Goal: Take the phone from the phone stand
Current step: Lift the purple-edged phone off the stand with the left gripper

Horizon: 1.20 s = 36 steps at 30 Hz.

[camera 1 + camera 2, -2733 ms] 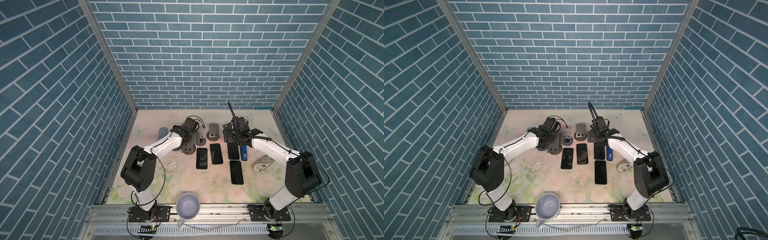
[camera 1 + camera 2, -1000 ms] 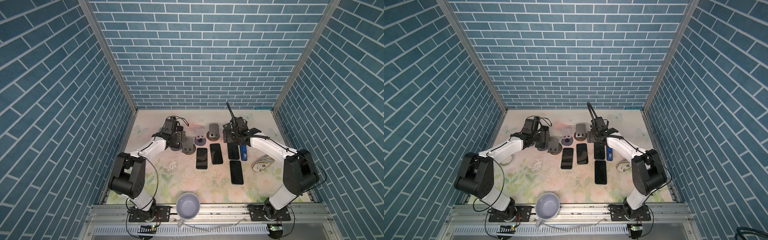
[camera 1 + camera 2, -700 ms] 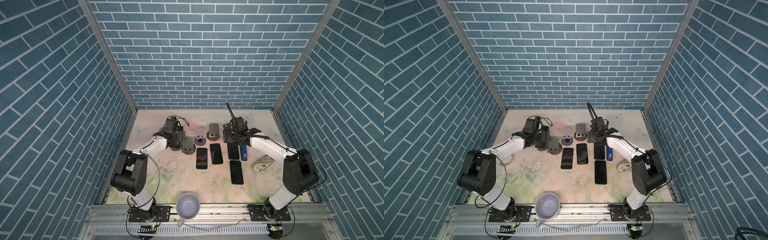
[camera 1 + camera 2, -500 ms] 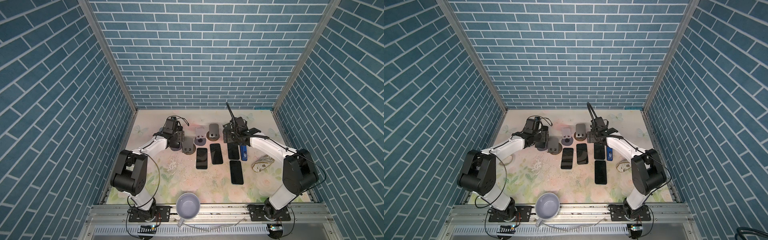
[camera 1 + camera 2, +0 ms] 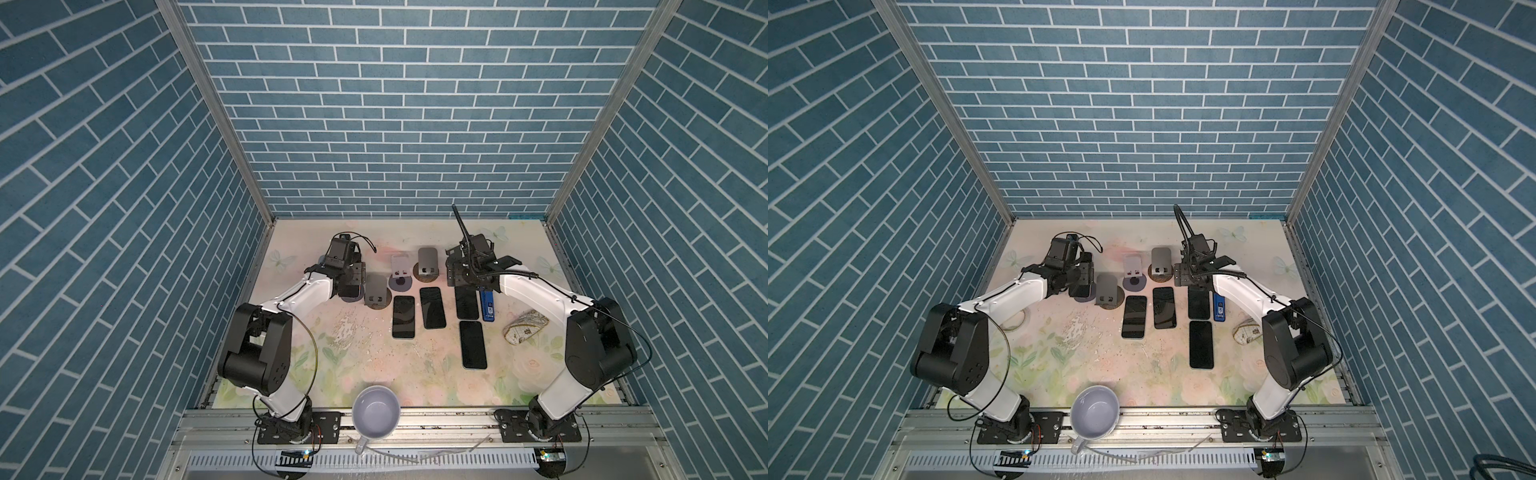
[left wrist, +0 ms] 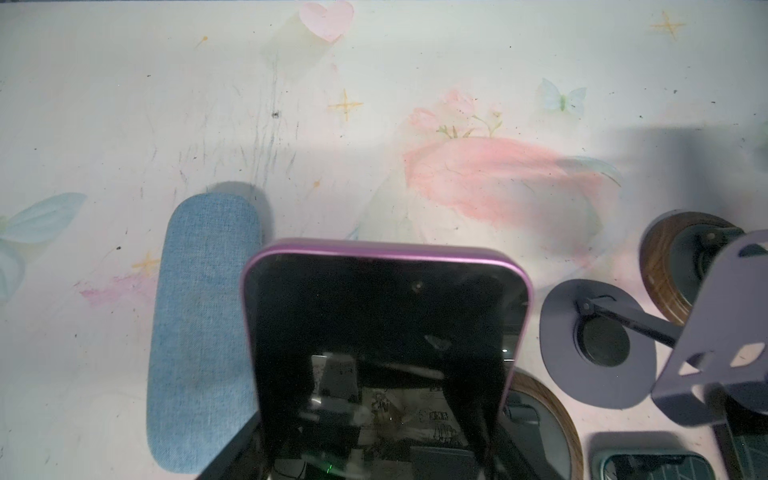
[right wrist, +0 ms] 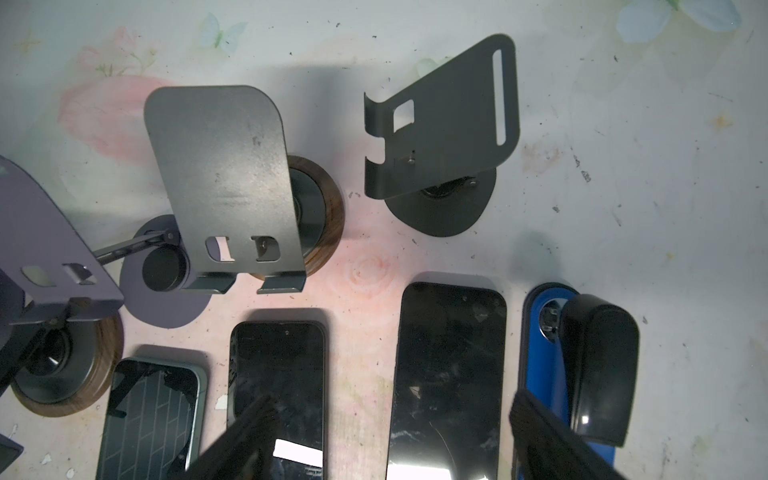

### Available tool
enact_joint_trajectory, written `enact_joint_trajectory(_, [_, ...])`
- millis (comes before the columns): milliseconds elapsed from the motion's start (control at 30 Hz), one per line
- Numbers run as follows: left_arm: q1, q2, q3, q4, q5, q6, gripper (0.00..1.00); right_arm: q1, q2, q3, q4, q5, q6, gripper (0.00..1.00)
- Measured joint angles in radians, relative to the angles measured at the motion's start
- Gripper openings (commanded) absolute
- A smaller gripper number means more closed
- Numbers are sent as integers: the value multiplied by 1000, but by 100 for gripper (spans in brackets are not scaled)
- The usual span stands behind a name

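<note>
The purple-edged phone (image 6: 382, 332) leans screen-up on the leftmost stand (image 5: 351, 297) of the row at the back of the mat (image 5: 374, 374). In both top views the arm's wrist covers only part of the phone, and some of its black screen shows below the gripper, over the stand's round dark base.

The left gripper (image 5: 351, 286) straddles the phone across its width. In the left wrist view a dark finger (image 6: 232, 449) lies against each of the phone's long edges. I therefore judge this to be a clamp on the phone. The step in hand is the grasp. The lift is not yet made, since the phone sits low over its stand.

The next move calls for a pull up along the backplate's lean until the phone's bottom edge clears the stand's lip. The phone then has to be carried to open mat.

Room is tight. A grey stand with a wood-rimmed base (image 6: 540, 419) sits just beside the phone, and a blue fabric case (image 6: 203, 332) lies just beside it on the other side.

The right gripper (image 7: 392, 401) hangs with its jaws well apart over a black phone (image 7: 449, 374) that lies flat, and it holds nothing. In all, 4 phones lie flat in front of the stands, which suggests where this one belongs.
</note>
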Motion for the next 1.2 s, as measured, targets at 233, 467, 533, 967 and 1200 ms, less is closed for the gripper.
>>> enact_joint_trajectory(233, [-2, -125, 23, -88, 1, -35, 58, 0, 0, 0, 0, -4, 0, 88])
enact_joint_trajectory(467, [-21, -207, 66, -163, 4, -105, 57, 0, -2, 0, 2, -6, 1, 88])
enact_joint_trajectory(533, [-37, -212, 76, -191, 3, -136, 57, 0, -4, 0, 2, -7, 1, 88])
enact_joint_trajectory(967, [-282, -213, 89, -369, -64, -309, 57, 0, -10, 0, 10, -14, 1, 88])
enact_joint_trajectory(1200, [-327, -249, 21, -406, -74, -410, 57, 0, -24, -1, 23, -18, 0, 88])
